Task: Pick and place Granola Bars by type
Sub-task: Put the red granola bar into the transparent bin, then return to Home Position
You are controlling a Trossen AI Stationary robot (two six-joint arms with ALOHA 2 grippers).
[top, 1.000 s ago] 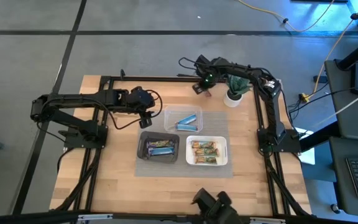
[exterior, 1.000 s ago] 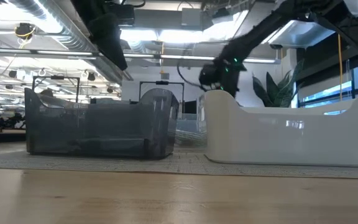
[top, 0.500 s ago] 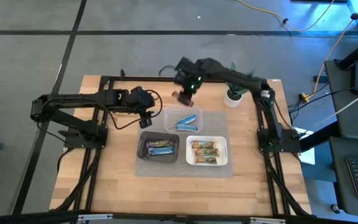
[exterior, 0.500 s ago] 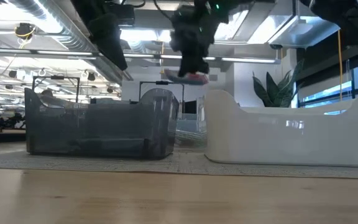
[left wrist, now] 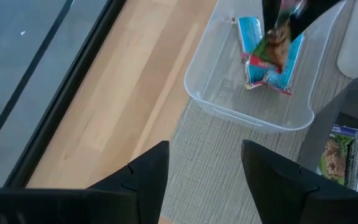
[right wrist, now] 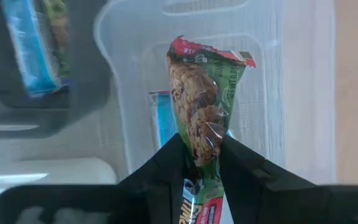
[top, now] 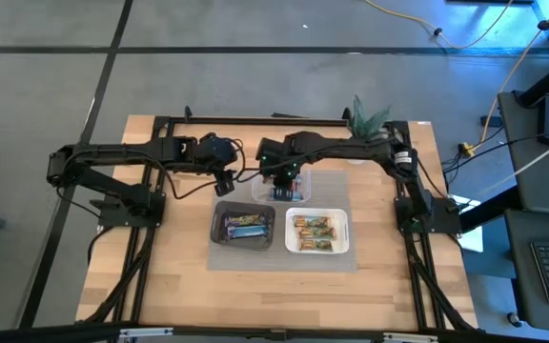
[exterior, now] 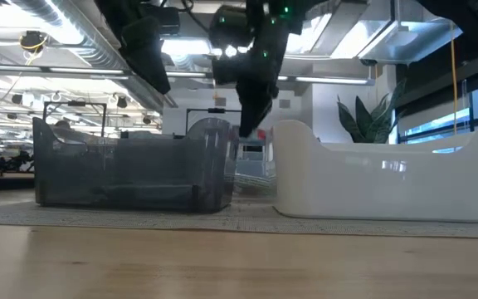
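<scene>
Right gripper (right wrist: 199, 163): clamped on green granola bar (right wrist: 205, 112), newly carried from table's far edge over clear tray (top: 258, 186); release there next.

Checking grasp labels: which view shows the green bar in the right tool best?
Right wrist view: the green bar fills the frame, pinched between the right tool fingers above the clear tray. Left wrist view shows it smaller. High and low views hide it behind the arm.
</scene>
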